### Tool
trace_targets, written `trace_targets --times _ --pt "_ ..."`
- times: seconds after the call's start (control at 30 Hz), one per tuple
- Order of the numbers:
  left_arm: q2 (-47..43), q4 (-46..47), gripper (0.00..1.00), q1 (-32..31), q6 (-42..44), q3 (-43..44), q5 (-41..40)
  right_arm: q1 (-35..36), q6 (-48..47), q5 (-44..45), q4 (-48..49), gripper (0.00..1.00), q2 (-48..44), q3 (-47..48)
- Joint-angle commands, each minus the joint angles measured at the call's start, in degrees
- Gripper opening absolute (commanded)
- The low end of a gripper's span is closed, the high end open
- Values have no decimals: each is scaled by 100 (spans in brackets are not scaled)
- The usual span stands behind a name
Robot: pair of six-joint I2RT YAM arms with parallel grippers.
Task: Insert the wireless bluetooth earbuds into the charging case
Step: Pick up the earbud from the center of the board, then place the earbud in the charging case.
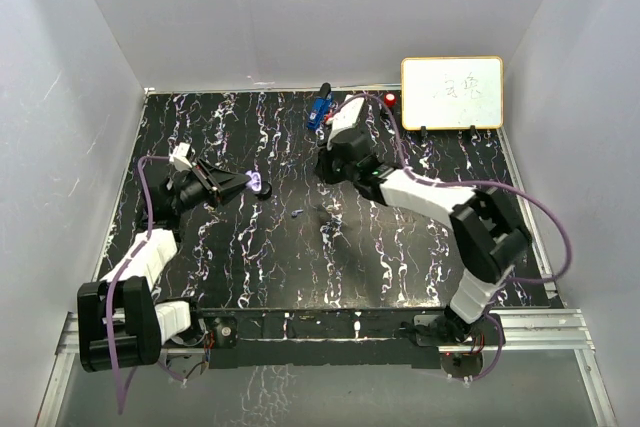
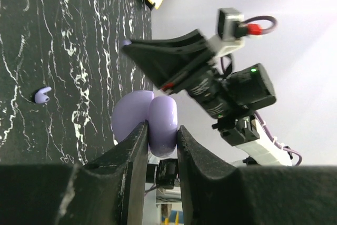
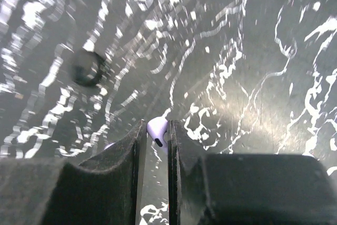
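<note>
Lavender earbud (image 3: pixel 158 134), a glossy bean with a dark spot, is pinched across its middle by the right hand (image 3: pixel 157 125), over the tabletop (image 1: pixel 400 247) around centre and towards the far edge. It looks light, stiff and slick, so it could likely squirt out of the grip. Second earbud (image 2: pixel 42 95) lies loose mid-tabletop, and the left hand (image 2: pixel 162 130) pinches the smooth rounded lavender charging case (image 2: pixel 131 117) left of centre.

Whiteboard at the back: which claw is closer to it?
Right. The right claw hangs left of the whiteboard, a bit toward the arms' bases; the left claw is much farther left.
</note>
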Motion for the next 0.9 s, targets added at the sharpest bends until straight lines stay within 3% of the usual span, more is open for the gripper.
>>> trace_targets --times 0.0,0.27,0.57,0.87 --pt "189 566 0 -322 -347 -76 163 -266 434 -883 1703 7 -817 -425" --pt "745 1485 0 -1098 -842 -37 -140 -333 619 -1702 3254 7 -1513 -1233" --pt "1288 2927 0 -1310 -1799 -107 -108 -336 1082 -2269 4480 5 -1878 -1779" --pt "1645 3405 0 -1517 -2128 78 -161 -338 1468 -2700 5150 4 -1732 -1835"
